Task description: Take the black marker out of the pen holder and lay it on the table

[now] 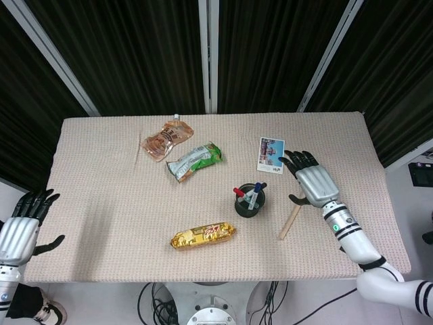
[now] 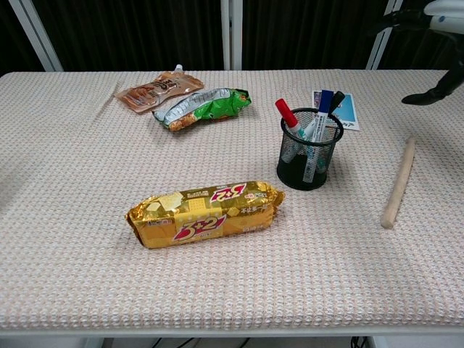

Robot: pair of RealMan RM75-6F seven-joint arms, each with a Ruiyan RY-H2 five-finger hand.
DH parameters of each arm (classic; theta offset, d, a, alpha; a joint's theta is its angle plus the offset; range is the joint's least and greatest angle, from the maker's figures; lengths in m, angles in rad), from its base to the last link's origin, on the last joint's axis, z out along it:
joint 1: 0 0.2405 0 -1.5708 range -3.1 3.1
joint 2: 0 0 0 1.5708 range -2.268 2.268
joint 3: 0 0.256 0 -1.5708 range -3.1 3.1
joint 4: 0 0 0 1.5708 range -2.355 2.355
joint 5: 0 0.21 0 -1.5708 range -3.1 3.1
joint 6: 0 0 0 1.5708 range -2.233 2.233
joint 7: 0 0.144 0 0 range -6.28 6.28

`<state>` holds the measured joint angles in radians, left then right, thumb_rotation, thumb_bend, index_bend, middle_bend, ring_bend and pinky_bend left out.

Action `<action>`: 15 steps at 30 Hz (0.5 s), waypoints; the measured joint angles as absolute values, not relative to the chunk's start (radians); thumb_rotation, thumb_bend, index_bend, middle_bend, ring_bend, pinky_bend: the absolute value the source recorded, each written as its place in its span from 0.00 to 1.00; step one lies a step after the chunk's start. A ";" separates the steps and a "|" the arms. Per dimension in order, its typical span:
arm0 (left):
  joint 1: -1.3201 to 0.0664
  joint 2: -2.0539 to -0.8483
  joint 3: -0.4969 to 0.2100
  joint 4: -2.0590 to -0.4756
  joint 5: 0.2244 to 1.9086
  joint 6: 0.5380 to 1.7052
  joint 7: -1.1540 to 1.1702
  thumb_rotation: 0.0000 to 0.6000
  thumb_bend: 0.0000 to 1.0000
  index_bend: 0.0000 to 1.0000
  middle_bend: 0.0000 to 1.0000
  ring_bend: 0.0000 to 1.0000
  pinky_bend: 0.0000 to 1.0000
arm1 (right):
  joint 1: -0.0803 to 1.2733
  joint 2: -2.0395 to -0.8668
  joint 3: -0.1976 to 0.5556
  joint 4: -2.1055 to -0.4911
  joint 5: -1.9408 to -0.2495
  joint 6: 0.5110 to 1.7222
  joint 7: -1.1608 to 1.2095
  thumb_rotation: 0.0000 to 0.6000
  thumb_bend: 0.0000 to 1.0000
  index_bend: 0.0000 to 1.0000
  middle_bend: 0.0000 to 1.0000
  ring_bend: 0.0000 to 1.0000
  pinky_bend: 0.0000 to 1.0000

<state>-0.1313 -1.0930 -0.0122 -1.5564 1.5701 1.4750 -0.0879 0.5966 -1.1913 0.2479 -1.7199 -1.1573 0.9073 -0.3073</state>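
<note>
Left hand (image 1: pixel 19 231) off counter (image 1: pixel 101 203) edge at far left, fingers (image 1: pixel 39 200) spread wide, holding nothing. Black marker (image 2: pixel 335 102) upright in mesh pen holder (image 2: pixel 308 151) beside red marker (image 2: pixel 287 114) and blue marker (image 2: pixel 322 101). Right hand (image 1: pixel 311 181) above wooden stick (image 1: pixel 292 219), right of holder, fingers (image 1: pixel 296 160) spread, empty.

even, bright overhead light washes the worktop (image 1: pixel 122 203), with only soft, short shadows beside the pen holder (image 2: pixel 309 158) and biscuit packet (image 2: pixel 205 213). mild glare glints off the packet's foil. both views are sharp; the dark curtains (image 1: pixel 142 47) stay almost featureless.
</note>
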 measured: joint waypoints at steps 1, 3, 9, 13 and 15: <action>-0.131 -1.093 -0.012 -1.554 1.570 1.475 -0.091 1.00 0.18 0.12 0.06 0.00 0.05 | 0.604 -1.205 0.248 -1.715 -1.148 0.905 -0.317 1.00 0.18 0.13 0.00 0.00 0.00; -0.132 -1.094 -0.012 -1.548 1.573 1.474 -0.098 1.00 0.18 0.12 0.06 0.00 0.05 | 0.621 -1.235 0.246 -1.705 -1.124 0.901 -0.335 1.00 0.19 0.16 0.01 0.00 0.00; -0.138 -1.101 -0.013 -1.531 1.573 1.468 -0.113 1.00 0.18 0.12 0.06 0.00 0.05 | 0.662 -1.293 0.232 -1.680 -1.091 0.909 -0.381 1.00 0.21 0.22 0.02 0.00 0.00; -0.139 -1.103 -0.013 -1.524 1.569 1.464 -0.120 1.00 0.19 0.12 0.06 0.00 0.05 | 0.679 -1.325 0.226 -1.660 -1.083 0.917 -0.394 1.00 0.23 0.26 0.03 0.00 0.00; -0.139 -1.103 -0.014 -1.521 1.567 1.464 -0.122 1.00 0.19 0.12 0.06 0.00 0.05 | 0.688 -1.338 0.223 -1.647 -1.077 0.921 -0.397 1.00 0.24 0.27 0.03 0.00 0.00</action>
<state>-0.1387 -1.1025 -0.0138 -1.5213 1.5669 1.4639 -0.1223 0.6876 -1.3384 0.2231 -1.6474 -1.0767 0.9208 -0.3971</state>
